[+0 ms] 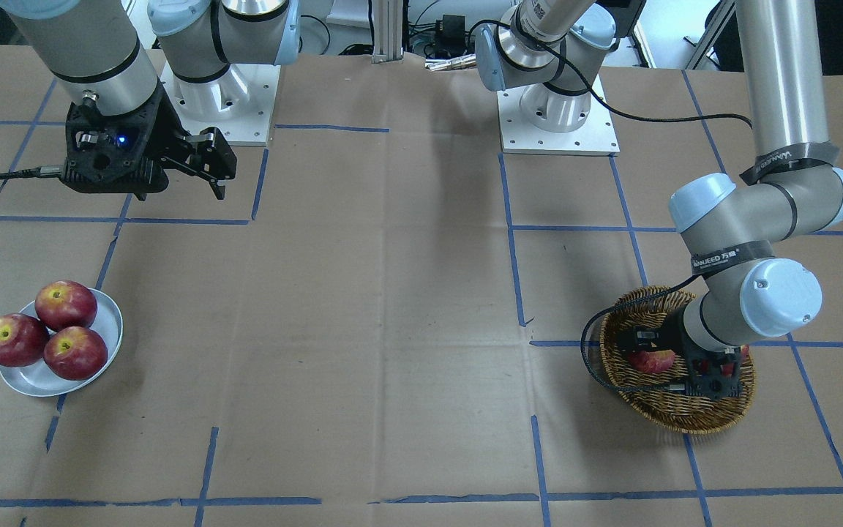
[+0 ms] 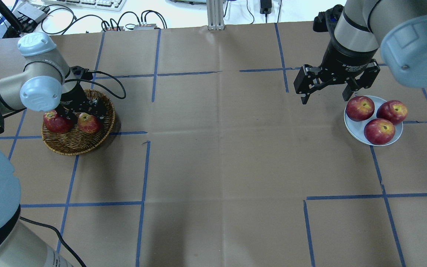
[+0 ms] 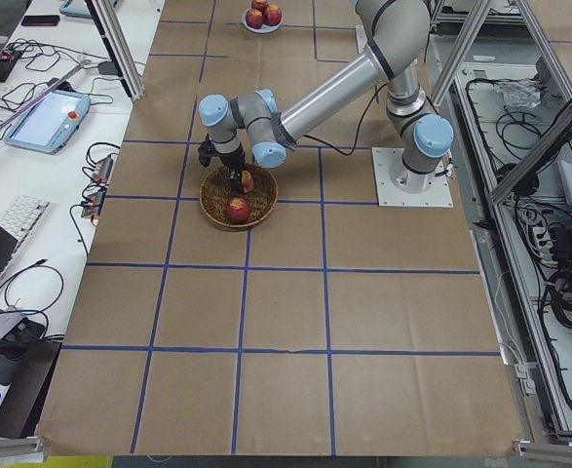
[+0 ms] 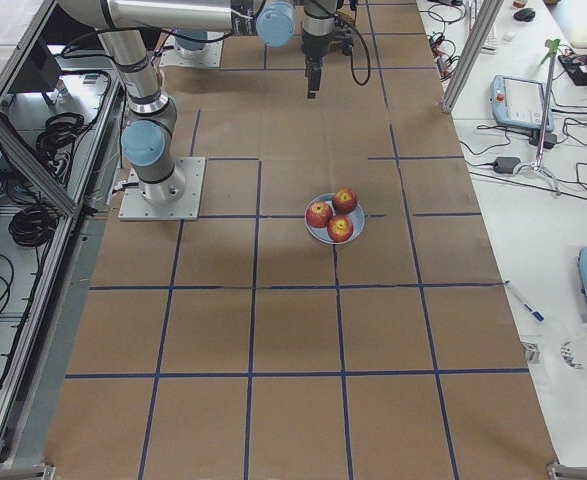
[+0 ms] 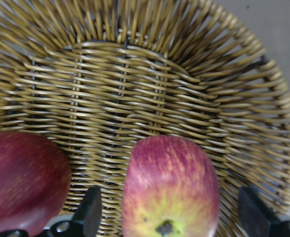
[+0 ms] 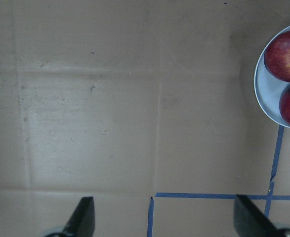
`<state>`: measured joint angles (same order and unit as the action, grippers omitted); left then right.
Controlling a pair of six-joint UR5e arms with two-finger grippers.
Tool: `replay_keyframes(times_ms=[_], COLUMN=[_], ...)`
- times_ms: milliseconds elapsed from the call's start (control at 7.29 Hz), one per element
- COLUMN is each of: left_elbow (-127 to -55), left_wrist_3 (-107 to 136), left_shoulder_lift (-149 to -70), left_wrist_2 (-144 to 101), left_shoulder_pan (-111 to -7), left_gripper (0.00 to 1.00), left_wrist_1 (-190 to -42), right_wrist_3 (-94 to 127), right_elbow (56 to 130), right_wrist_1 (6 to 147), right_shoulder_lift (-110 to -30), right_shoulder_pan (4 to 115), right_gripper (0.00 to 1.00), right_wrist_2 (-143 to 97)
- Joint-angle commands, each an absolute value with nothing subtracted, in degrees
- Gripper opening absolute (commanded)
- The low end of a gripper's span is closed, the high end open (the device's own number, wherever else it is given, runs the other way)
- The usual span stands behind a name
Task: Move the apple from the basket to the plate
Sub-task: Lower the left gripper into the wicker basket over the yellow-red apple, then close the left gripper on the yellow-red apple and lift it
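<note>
Overhead, the basket point(image 2: 76, 146) sits toward the worktop's point(image 2: 217, 148) 9 o'clock. Inside it, a darker apple point(image 2: 56, 122) leans on the rim at 9 o'clock, and the streaked apple point(image 2: 88, 123) lies just toward 3 o'clock of centre. The left hand point(image 5: 170, 219) is down over it, fingers point(image 5: 88, 217) spread either side with gaps showing, gripping nothing. Toward 3 o'clock, the right hand point(image 2: 325, 97) hovers wide open and empty at 10 o'clock of the plate point(image 2: 354, 128), which carries three red apples point(image 2: 379, 131).
</note>
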<state>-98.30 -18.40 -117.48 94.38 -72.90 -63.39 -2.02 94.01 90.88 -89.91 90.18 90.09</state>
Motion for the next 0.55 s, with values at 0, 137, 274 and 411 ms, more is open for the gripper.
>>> replay_keyframes(times_ms=[0,137,274,411], left_elbow=[-98.44,-98.35,-97.57,-96.43], left_wrist_3=[-18.37,-18.2,-17.85,-17.67], left_shoulder_lift=[-117.95,-117.86,-117.34,-116.03], left_wrist_2=[94.57,94.66,94.57,94.57], left_shoulder_pan=[-72.86,-72.86,-72.86,-72.86], left_gripper=[0.66,0.48,0.41,0.39], left_wrist_1=[-63.37,-63.46,-63.46,-63.46], right_wrist_3=[-2.02,-2.02,-2.02,-2.02], right_elbow=[93.96,94.04,94.04,94.04], right_wrist_1=[90.88,90.88,90.97,90.88], right_shoulder_lift=[-89.91,-89.91,-89.91,-89.91], right_shoulder_pan=[90.18,90.18,90.18,90.18], right_gripper=[1.0,1.0,1.0,1.0], right_wrist_2=[90.09,90.09,90.09,90.09])
